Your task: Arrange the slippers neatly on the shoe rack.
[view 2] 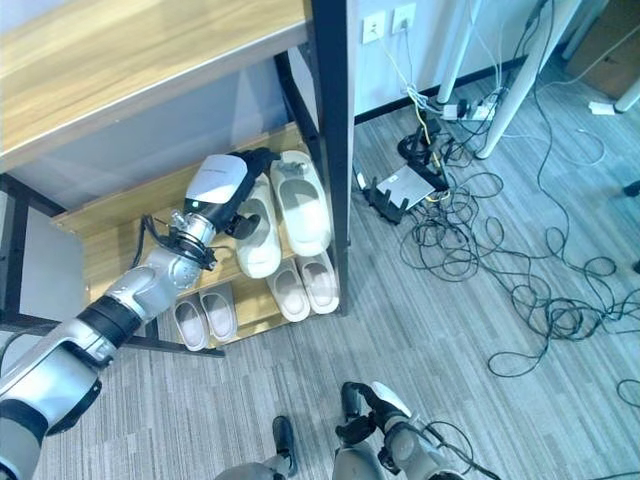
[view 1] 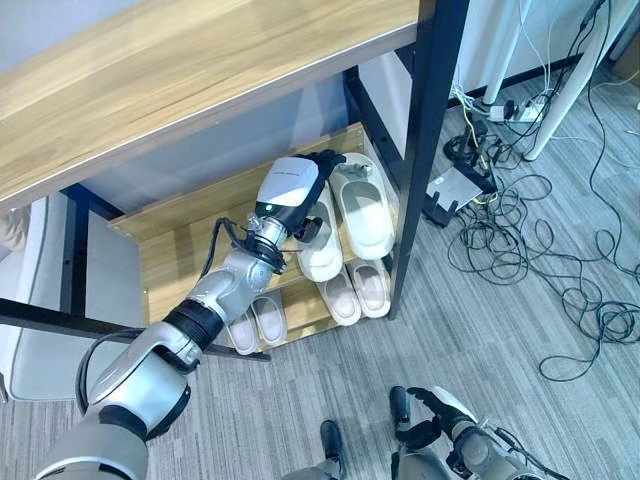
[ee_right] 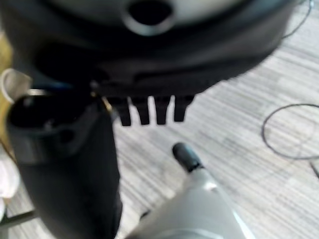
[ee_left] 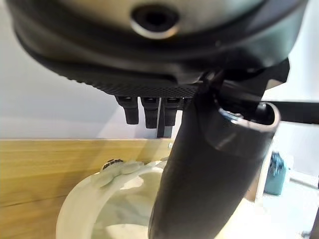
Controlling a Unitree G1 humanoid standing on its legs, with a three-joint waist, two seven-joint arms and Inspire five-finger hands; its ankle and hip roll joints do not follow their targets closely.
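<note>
My left hand [view 1: 300, 190] reaches into the middle of the frame, onto the upper shelf of the shoe rack [view 1: 180, 235], fingers straight and relaxed, holding nothing, resting at the far end of the left-hand large white slipper [view 1: 322, 250]. Its mate [view 1: 362, 212] lies just beside it to the right, toes up toward the back wall. On the shelf below sit two smaller pairs: one pinkish pair [view 1: 358, 290] at centre right, another pair [view 1: 257, 322] to the lower left.

These slippers look like moulded foam: light, a bit springy, smooth enough to slide on the wood with a nudge. I judge the best hold is across the strap over the toe, or a flat push at the heel.

My right hand [view 1: 432, 412] hangs at the bottom of the frame over the floor [view 1: 520, 400], fingers loosely straight, empty. Loose cables [view 1: 540, 250] sprawl at right.
</note>
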